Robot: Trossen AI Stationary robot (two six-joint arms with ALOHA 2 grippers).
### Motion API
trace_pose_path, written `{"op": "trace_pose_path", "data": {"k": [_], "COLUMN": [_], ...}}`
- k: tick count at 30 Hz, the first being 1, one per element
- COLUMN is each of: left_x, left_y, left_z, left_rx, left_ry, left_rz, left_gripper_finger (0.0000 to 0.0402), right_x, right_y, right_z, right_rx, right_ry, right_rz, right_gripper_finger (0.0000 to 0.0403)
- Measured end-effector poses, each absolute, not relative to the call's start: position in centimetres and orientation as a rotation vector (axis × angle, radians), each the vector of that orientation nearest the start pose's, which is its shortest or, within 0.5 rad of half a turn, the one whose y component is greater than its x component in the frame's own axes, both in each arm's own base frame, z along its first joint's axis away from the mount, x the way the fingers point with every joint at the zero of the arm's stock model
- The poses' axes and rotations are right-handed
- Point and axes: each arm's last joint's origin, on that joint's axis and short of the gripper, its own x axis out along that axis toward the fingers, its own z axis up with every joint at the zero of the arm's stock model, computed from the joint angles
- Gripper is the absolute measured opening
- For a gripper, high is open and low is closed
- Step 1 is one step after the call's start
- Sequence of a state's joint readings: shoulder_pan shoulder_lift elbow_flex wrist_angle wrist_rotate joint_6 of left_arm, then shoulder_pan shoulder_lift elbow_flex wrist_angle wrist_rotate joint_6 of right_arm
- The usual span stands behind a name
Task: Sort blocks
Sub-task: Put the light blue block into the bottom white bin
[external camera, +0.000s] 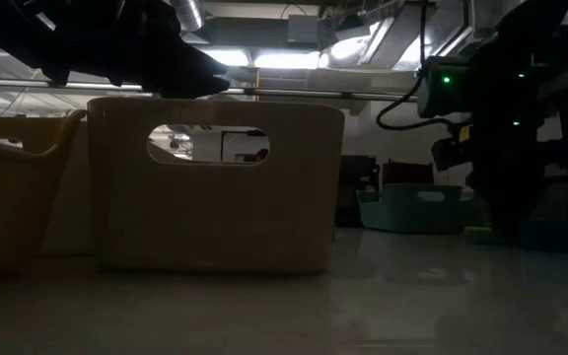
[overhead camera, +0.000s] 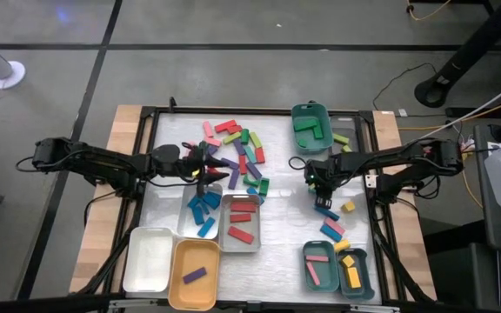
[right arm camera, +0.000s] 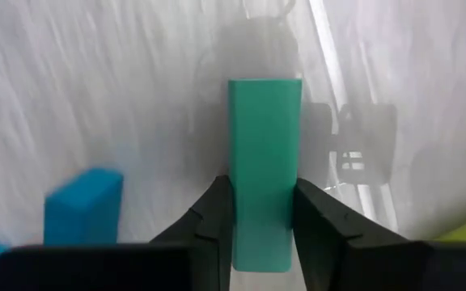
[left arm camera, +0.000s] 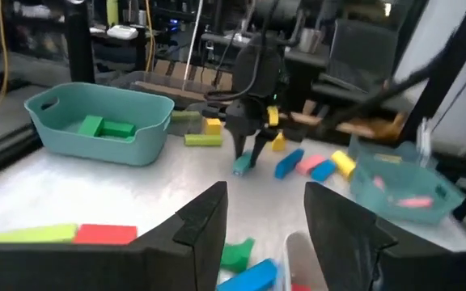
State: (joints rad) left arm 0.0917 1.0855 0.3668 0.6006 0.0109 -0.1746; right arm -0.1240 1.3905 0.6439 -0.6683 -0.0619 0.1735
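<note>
Sorting partly done: you have several trays holding blocks, but the loose multicoloured plastic bar blocks at upper centre remain. Right gripper grasps a teal rectangular block; left gripper is released.

The teal block runs down between the fingers; its lower end blurs.

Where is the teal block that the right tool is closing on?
The teal block sits between the right tool's fingers on the table's right half in the high view, below the teal tray of green blocks and just above a blue block.
</note>
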Motion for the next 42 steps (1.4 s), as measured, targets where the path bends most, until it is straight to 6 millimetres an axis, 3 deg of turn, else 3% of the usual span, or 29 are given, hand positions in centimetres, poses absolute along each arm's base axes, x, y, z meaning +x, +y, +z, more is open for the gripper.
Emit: {"op": "trace_pose_path", "data": {"k": [7, 15, 20, 24, 34, 42], "left_x": [21.6, 21.6, 21.8, 22.8, 28.1, 31.2], "left_y": [2.1, 2.4, 2.5, 2.6, 3.3, 3.8], "left_z": [22.4, 22.7, 22.6, 22.4, 22.6, 22.5], "left_rx": [-0.307, -0.522, -0.463, -0.465, -0.297, -0.268], "left_ry": [-0.052, -0.127, -0.131, -0.124, -0.064, -0.053], "left_rz": [0.102, 0.205, 0.241, 0.280, 0.387, 0.465], "left_gripper_finger": [0.0155, 0.0155, 0.0155, 0.0155, 0.0155, 0.0155], "right_x": [23.9, 28.1, 29.7, 30.2, 31.5, 32.4], "right_y": [-2.9, -3.6, -3.8, -3.8, -4.7, -4.9], "right_z": [16.7, 21.2, 24.2, 25.6, 25.1, 23.7], "right_rx": [0.132, -0.083, -0.187, -0.228, -0.279, -0.285], "right_ry": [1.142, 0.683, 0.400, 0.297, 0.262, 0.277], "right_rz": [-0.093, -0.088, -0.094, -0.111, -0.361, -0.397], "right_gripper_finger": [0.0099, 0.0105, 0.0106, 0.0106, 0.0107, 0.0108]}}
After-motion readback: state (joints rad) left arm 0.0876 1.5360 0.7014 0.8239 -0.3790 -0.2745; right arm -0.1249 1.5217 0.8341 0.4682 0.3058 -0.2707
